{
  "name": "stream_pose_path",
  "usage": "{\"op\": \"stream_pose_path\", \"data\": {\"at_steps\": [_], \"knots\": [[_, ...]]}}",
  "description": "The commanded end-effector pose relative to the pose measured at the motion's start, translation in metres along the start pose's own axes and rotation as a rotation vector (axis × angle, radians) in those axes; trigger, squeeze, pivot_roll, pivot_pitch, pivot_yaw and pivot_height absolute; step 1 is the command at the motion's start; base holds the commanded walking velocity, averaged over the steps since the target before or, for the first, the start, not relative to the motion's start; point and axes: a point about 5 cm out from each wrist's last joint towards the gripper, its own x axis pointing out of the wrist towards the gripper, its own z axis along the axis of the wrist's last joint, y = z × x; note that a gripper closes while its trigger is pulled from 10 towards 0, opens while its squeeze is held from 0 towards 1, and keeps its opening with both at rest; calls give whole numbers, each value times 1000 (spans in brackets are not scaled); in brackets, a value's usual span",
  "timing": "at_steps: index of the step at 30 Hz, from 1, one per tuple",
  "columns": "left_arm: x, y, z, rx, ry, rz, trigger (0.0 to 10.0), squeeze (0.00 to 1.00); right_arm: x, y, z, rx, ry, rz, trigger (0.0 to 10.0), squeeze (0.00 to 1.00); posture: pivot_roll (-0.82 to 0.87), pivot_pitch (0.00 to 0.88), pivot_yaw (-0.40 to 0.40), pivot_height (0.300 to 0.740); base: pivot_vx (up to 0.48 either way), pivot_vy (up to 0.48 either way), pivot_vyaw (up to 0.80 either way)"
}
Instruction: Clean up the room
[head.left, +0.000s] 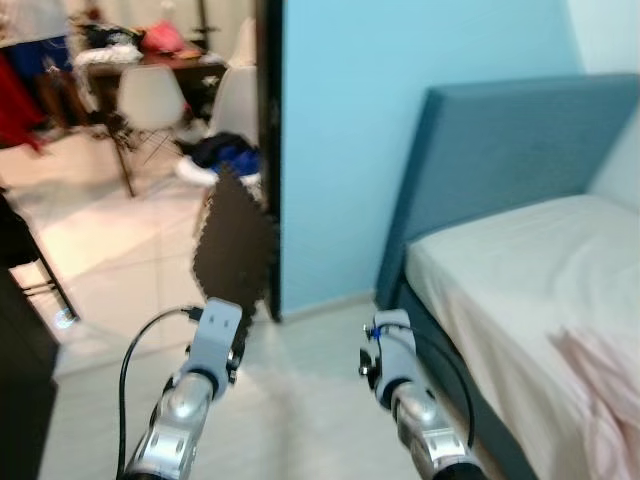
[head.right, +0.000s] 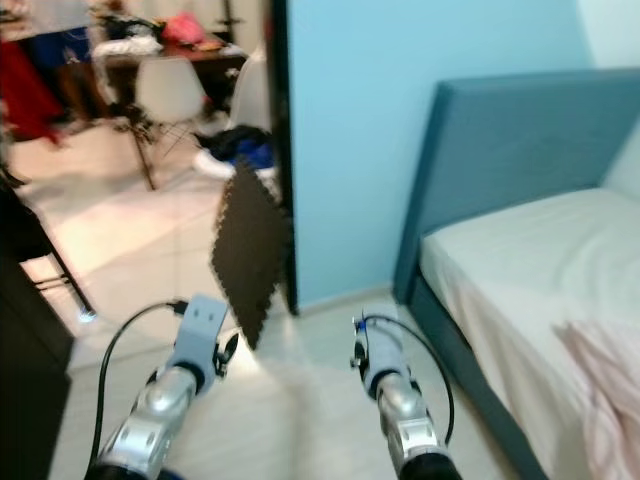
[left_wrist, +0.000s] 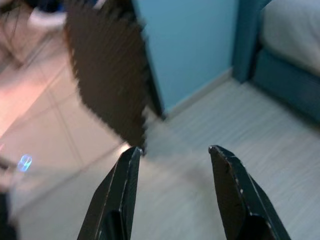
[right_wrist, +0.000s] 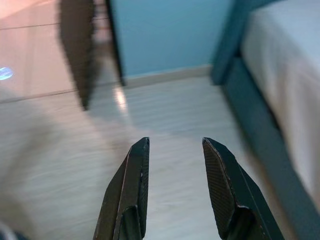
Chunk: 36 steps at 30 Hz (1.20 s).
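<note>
Left eye view: we see both silver arms held out low over the pale floor (head.left: 300, 400), left end effector (head.left: 218, 325) and right end effector (head.left: 390, 335) both pointing ahead, fingers hidden behind the wrists here. A dark foam mat (head.left: 235, 250) with a jagged edge stands upright at the doorway, leaning by the dark door frame next to the light blue wall (head.left: 400, 120). The bed (head.left: 520, 270) with a blue headboard runs along the right; a pink cloth (head.left: 600, 390) lies at its near edge. Past the doorway we see a white chair (head.left: 150, 95) at a cluttered desk (head.left: 190, 62), with a person standing at far left, blurred. Right eye view: same scene, slightly shifted. Left wrist view: the left end effector (left_wrist: 172, 155) has its two fingers spread apart, nothing between them, above the floor near the mat's lower corner. Right wrist view: the right end effector (right_wrist: 172, 150) is likewise parted and holds nothing, floor below, bed base beside it.
</note>
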Motion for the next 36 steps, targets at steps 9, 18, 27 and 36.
{"op": "stream_pose_path", "data": {"at_steps": [9,18,27,36], "knots": [[3,-7,-5,-21,29,-9,10000,0,-1,-2,1,-19,-3,9,10000,0,62,0,-6,740,0,0,-800],[10,-35,-14,-91,106,-79,10000,0,-3,-20,-9,-3,32,-56,10000,0,34,0,1,740,0,0,-800],[6,-9,-17,-104,110,-30,10000,0,-1,-7,-5,96,34,-50,10000,0,55,0,-22,740,0,0,-800],[-2,2,-26,-214,120,25,10000,0,-5,-15,-10,77,35,-40,10000,0,52,0,3,740,0,0,-800]]}}
